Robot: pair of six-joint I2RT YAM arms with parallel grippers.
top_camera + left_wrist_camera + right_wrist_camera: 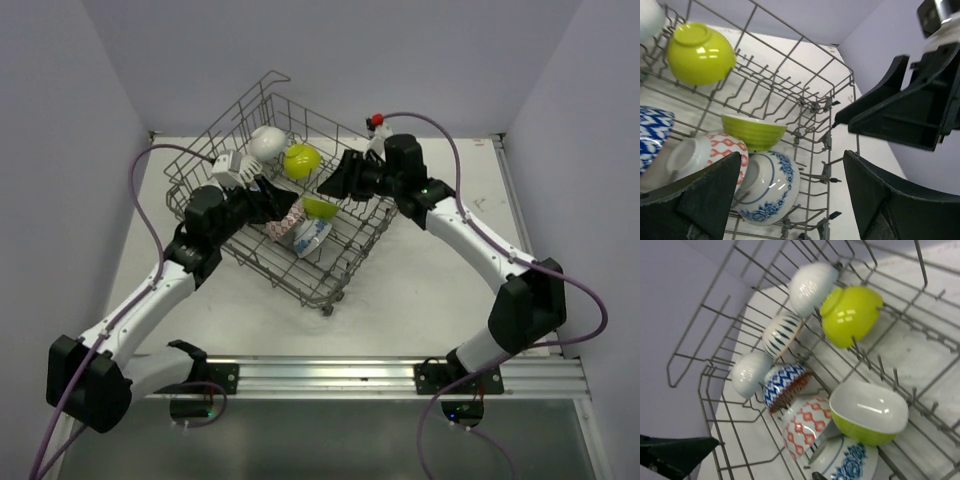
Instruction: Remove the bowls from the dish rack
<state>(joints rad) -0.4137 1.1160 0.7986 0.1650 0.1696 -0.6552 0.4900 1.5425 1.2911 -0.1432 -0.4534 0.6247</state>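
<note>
The left gripper (792, 165) is right up in the lens, black fingers (700, 200) spread wide with nothing between them, just above the blue floral bowl (767, 192) and the red diamond bowl (720, 150), with a ribbed lime bowl (754, 131) upright just behind those. The right gripper (335, 176) hangs over the far right side of the dish rack (330, 285), jaws apart and empty as well. All eight bowls are inside the rack on the white table (450, 290), the other lime bowl (850, 315), a white ribbed bowl (812, 287), a second white bowl (750, 372), a blue striped bowl (782, 332) and a blue zigzag bowl (787, 387) leaning on the tines toward its far left side
</note>
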